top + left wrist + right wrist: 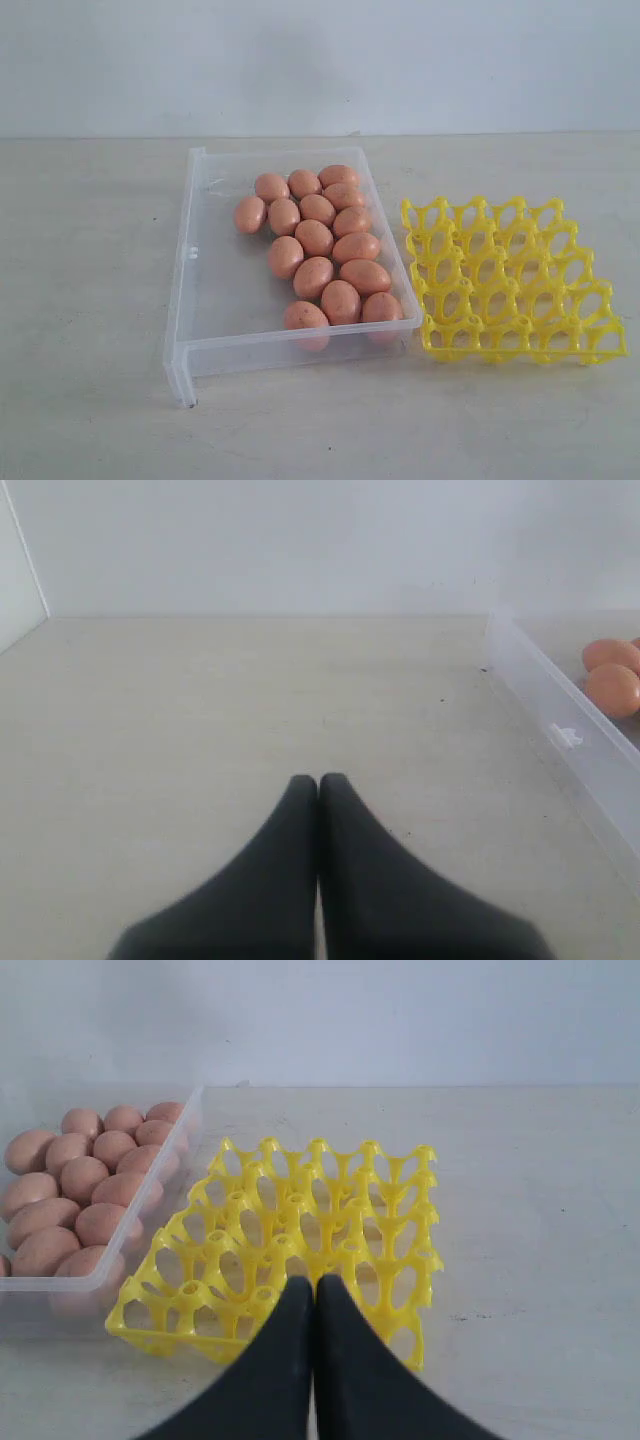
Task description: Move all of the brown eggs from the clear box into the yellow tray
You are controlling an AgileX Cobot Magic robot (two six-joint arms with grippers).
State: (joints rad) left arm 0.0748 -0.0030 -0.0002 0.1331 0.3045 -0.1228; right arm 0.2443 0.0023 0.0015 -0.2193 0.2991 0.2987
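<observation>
Several brown eggs [315, 237] lie clustered along the right side of the clear box [205, 310] in the exterior view. The yellow tray [512, 280] stands empty just right of the box. Neither arm shows in the exterior view. In the left wrist view my left gripper [318, 778] is shut on nothing above bare table, with the clear box wall [560, 730] and two brown eggs [612, 688] off to one side. My right gripper [314, 1280] is shut and empty held high and short of the yellow tray [300, 1220], pointing toward it.
A pale wall [320, 60] rises behind the table [90, 250]. The clear box has a small tab leg [187, 392] at its front left corner. A side wall [15, 570] meets the table in the left wrist view.
</observation>
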